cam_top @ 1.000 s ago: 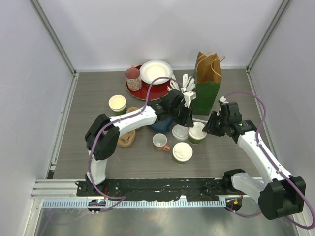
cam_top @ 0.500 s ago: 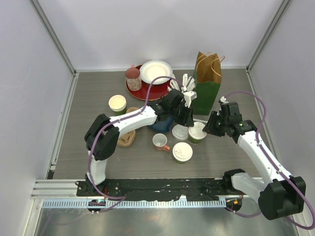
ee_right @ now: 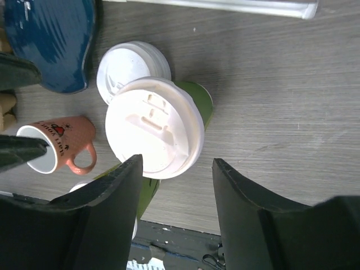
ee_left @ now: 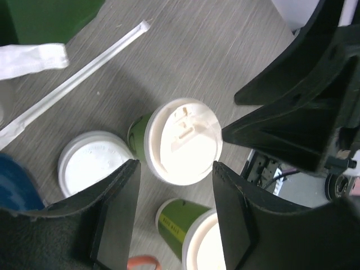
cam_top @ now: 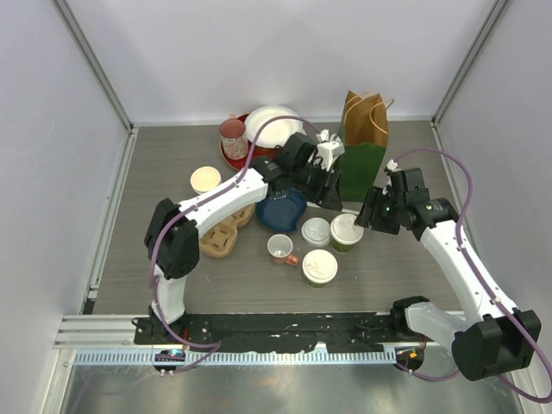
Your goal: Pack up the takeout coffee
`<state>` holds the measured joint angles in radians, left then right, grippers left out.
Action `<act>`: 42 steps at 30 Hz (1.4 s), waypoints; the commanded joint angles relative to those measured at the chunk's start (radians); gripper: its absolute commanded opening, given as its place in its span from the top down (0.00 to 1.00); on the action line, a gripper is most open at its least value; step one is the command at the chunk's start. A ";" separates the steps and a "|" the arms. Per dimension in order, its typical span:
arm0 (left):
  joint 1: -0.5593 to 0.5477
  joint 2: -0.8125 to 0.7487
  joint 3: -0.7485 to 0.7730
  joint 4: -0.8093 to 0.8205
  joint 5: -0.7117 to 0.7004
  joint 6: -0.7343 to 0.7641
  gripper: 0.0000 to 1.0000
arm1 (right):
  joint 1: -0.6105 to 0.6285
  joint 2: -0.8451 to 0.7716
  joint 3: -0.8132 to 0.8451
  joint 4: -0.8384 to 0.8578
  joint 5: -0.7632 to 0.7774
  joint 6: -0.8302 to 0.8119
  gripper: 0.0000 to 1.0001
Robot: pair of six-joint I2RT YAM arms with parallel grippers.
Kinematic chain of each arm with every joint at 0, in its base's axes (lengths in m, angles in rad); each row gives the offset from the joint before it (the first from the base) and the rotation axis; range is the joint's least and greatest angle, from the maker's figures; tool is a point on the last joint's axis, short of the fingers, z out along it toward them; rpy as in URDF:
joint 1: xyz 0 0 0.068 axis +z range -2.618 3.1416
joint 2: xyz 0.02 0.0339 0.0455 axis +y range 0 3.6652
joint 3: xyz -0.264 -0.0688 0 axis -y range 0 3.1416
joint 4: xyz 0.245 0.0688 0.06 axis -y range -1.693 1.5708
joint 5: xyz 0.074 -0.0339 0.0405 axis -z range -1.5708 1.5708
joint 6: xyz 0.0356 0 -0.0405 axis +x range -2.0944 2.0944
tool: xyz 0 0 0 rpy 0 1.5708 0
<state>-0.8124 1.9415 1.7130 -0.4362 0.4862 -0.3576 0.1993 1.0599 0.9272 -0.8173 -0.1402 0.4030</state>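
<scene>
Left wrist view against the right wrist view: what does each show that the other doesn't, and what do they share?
Only the left wrist view shows a corner of the green paper bag and the right gripper opposite. Only the right wrist view shows the white inside and printed side of the pink mug. Both show the lidded green cup, the loose white lid beside it, the wrapped straw and a second lidded green cup.
</scene>
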 commanded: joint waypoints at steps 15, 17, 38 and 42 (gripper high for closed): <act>0.136 -0.369 -0.331 -0.384 -0.132 0.606 0.37 | 0.020 -0.001 0.255 -0.114 -0.024 -0.023 0.27; 0.136 -0.352 -0.335 -0.395 -0.101 0.618 0.38 | 0.028 -0.003 0.257 -0.128 -0.016 -0.016 0.27; 0.088 -0.239 -0.495 -0.174 -0.215 0.471 0.81 | 0.075 -0.037 0.234 -0.141 0.001 0.010 0.27; 0.088 -0.286 -0.461 -0.277 -0.204 0.491 1.00 | 0.100 -0.028 0.257 -0.148 0.020 0.011 0.27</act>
<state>-0.7227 1.6951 1.2194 -0.6495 0.2741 0.1310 0.2760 1.0363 1.1519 -0.9710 -0.1402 0.4034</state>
